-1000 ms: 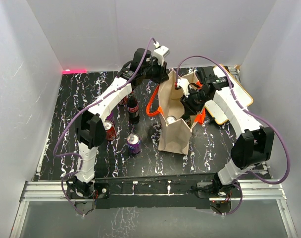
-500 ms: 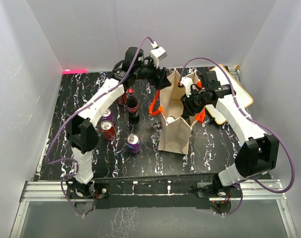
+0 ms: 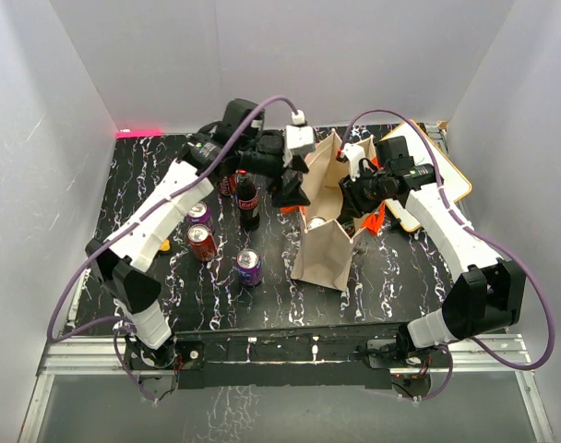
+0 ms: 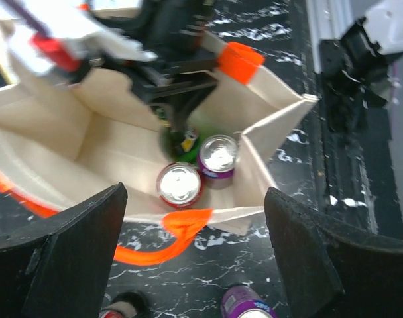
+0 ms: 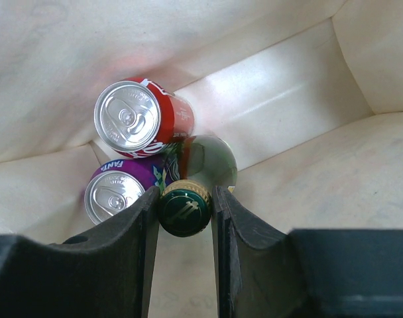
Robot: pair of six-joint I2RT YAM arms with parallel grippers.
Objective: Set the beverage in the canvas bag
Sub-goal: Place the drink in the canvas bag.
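The beige canvas bag stands open mid-table, its orange handles hanging at the left and right sides. Inside it are a red can, a purple can and a green glass bottle. My right gripper reaches down into the bag, shut on the bottle's green cap. In the top view that right gripper is at the bag's mouth. My left gripper hovers over the bag's left rim, its jaws wide apart with nothing between them; the top view shows this left gripper beside the bag.
Left of the bag stand a dark cola bottle, a red can and purple cans. A wooden tray lies at the back right under the right arm. White walls enclose the table.
The left gripper went from shut to wide open and came up and toward the front. The right gripper stays shut on the bottle inside the bag.
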